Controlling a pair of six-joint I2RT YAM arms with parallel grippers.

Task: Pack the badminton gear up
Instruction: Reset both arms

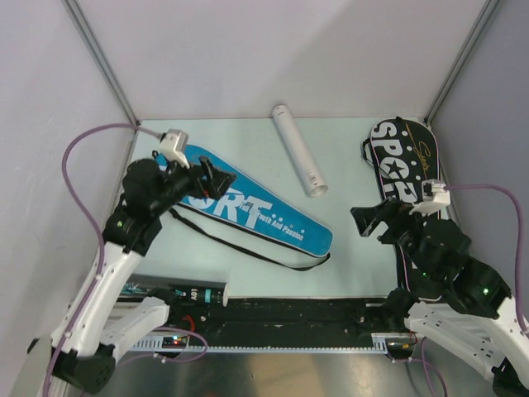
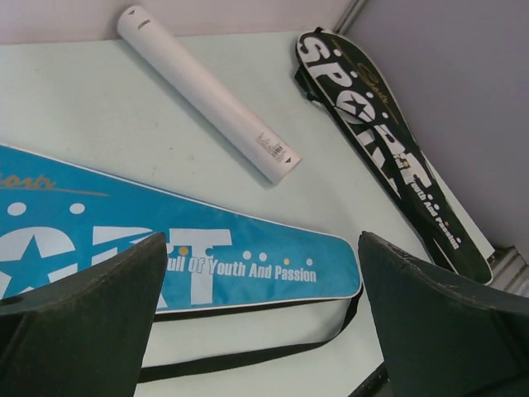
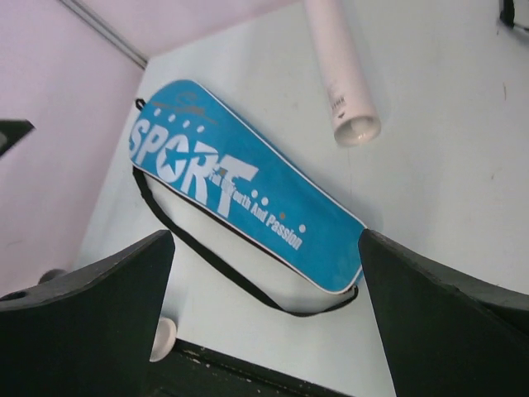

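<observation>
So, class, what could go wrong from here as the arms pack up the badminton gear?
The blue racket-shaped cover trails a loose black strap; the open left claw might snag it. The white cylindrical shuttle tube lies on its side and may roll if nudged. The black racket-shaped cover lies partly under the right arm; a low move could drag it.
</observation>
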